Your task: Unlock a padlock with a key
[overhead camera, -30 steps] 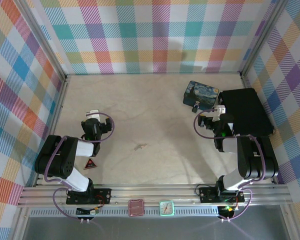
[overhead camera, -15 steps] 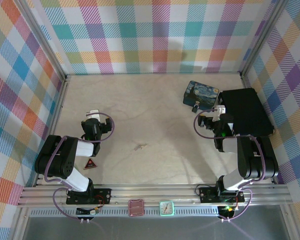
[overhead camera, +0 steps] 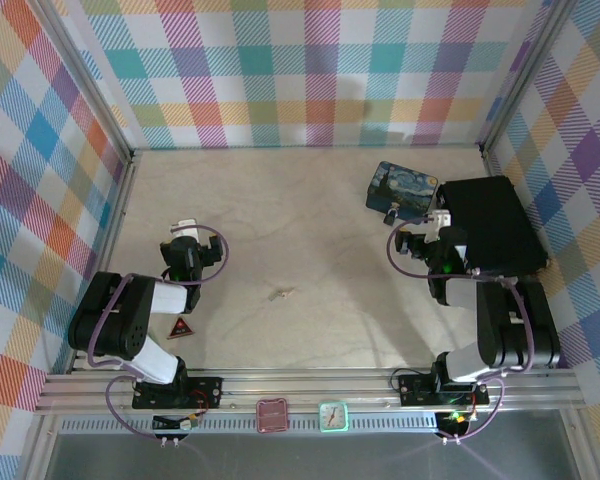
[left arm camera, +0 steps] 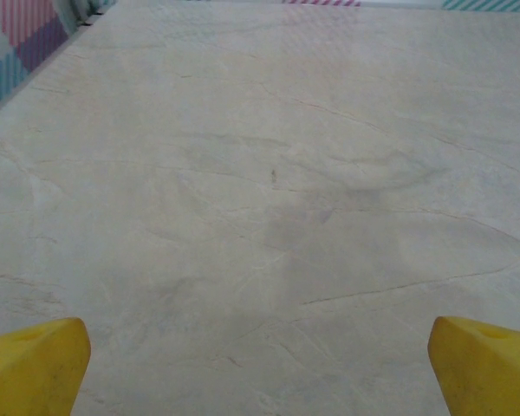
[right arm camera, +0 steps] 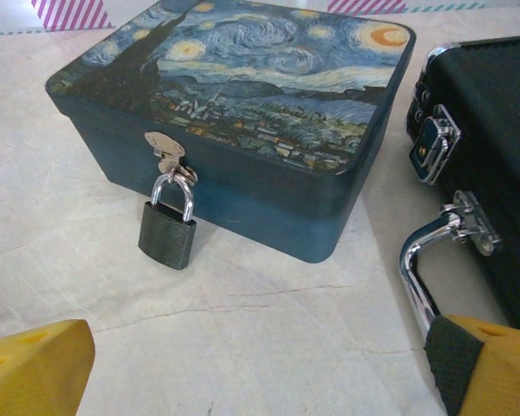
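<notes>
Left gripper [left arm camera: 260, 368]: spread wide and released, grasping nothing. Yellow fingertips [left arm camera: 30, 364] far apart, with bare pale table [left arm camera: 269, 173] ahead of them and beneath.

Right gripper [right arm camera: 260, 368]: likewise released, fingers spread wide, nothing between them.

Padlock [right arm camera: 166, 232]: straight ahead of the right gripper and a little left of its midline, near but not touching. Dark body, bright shackle. Hung by the shackle from the metal clasp [right arm camera: 163, 147] on the tin's front wall, closed as far as can be seen, body tipped slightly, lower end at or just above the table.

Blue painted tin [right arm camera: 243, 113]: just beyond the padlock, lid down, facing the right gripper.

Black case [right arm camera: 494, 130]: ahead and right of the right gripper, just beside the tin. Chrome handle [right arm camera: 416, 260] close above the right fingertip; touching or not, cannot tell.

Key [overhead camera: 278, 294]: flat on the table between the two grippers, right of and behind the left one, left of and behind the right one, well apart from both and from the padlock.

Red triangular piece [overhead camera: 181, 328]: behind the left gripper, beside that arm.
</notes>
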Tool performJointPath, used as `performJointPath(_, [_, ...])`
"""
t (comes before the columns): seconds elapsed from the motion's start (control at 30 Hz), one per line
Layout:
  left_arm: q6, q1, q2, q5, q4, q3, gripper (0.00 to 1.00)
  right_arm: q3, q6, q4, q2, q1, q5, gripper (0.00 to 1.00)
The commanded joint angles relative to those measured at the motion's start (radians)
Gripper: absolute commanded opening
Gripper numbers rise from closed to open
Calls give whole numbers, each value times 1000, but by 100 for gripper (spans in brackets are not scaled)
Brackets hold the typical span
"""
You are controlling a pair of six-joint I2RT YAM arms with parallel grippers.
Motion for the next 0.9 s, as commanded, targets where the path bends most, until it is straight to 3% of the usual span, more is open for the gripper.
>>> performJointPath(0.0, [35,-53,-121,-107,-149,77,100,94,68,-224,-119,16,75,99])
performJointPath(0.13, [-50,-62,-260,-126,-409,223,100,258,219,-537,-153,16,53,99])
performJointPath(0.23, [-179,-62,-273,-41,-569,358,100,417,302,-717,-87,14,48,99])
performJointPath(0.37, [-285,-62,-139,232,-822,590,100,741,328,-1063,99,14,35,99])
performJointPath(0.5, [-313,-71,16,489,-1018,779,100,941,291,-1173,275,12,-15,99])
performJointPath(0.67, [-400,-80,2,538,-943,700,100,1156,255,-1266,462,13,-35,95])
performJointPath(0.87, [-404,-82,-45,435,-997,660,100,1316,241,-1336,623,35,14,94])
